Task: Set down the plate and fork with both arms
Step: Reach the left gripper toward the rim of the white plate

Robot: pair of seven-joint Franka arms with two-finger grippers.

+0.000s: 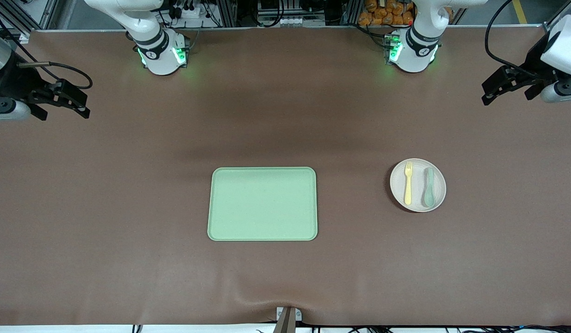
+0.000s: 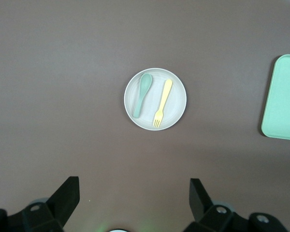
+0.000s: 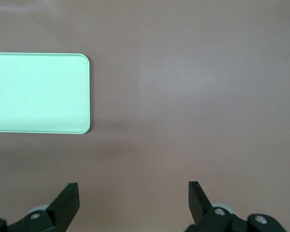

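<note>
Both grippers, left gripper (image 1: 510,85) and right gripper (image 1: 63,98), hang spread at the table's end edges; lifting the small beige plate (image 1: 418,185) may spill its pale-yellow plastic fork (image 1: 408,182) and grey-green spoon (image 1: 429,187).

A pale-yellow fork (image 1: 408,183) and grey-green spoon (image 1: 429,187) are lying on the beige plate (image 1: 417,206); the tray (image 1: 262,203) is showing light green.

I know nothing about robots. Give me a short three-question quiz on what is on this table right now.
1. True or false: the fork lies on the plate.
2. What lies beside the fork? A) knife B) grey-green spoon C) cup
3. Fill in: the green tray holds ____.

Key:
1. True.
2. B.
3. Nothing. The plate sits beside it, toward the left arm's end of the table. The left tool and the right tool both hang open over bare table at its ends, holding nothing.
</note>
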